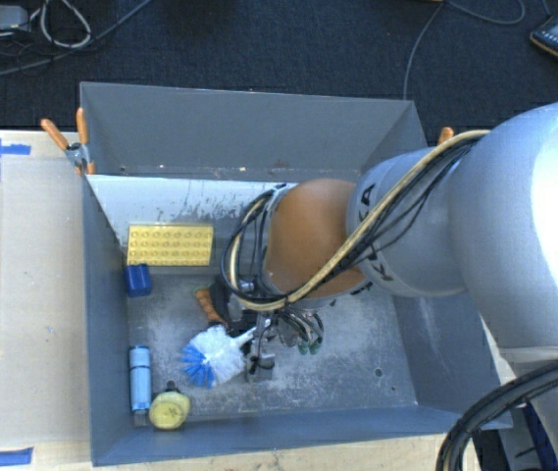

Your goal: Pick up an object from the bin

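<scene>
Since arm reaches in from right and low, gripper (258, 359) sits down near bin (396, 263) floor, right beside blue-and-white brush (210, 356) (likely pick, judging by closeness alone). Gripper opening: cannot tell. Whether it touches brush: unclear. Brown piece (208, 305) just above brush. Yellow studded plate (170, 245) and small blue block (138, 281) well up-left of brush. Blue tube (139, 379) and yellow cap (169, 410) left of brush. Brush lies close to others, so clean grab not certain.
</scene>
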Controlling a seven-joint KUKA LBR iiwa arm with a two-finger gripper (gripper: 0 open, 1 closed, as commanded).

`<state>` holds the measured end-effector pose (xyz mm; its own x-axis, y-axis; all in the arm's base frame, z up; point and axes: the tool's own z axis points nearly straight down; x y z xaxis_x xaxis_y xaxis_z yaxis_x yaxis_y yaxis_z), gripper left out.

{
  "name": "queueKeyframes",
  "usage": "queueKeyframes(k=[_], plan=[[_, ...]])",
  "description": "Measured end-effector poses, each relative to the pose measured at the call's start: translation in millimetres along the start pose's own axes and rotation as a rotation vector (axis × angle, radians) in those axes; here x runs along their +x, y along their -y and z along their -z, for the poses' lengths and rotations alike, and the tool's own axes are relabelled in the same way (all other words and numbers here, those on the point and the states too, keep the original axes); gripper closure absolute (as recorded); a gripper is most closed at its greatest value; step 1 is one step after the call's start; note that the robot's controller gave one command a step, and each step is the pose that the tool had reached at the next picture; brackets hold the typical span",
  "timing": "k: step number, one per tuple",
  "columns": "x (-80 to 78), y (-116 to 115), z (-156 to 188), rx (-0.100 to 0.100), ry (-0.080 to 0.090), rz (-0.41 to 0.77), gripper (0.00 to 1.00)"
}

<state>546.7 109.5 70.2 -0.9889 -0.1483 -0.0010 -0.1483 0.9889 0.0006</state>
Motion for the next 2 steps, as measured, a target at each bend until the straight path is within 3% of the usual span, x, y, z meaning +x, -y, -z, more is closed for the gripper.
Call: queueKeyframes(k=[1,2], plan=[[-10.1,17.6,-0.3,-0.002,0.004,0.022,0.0],[-1.2,-0.9,-0.1,-0.003,-0.002,0.006,1.0]])
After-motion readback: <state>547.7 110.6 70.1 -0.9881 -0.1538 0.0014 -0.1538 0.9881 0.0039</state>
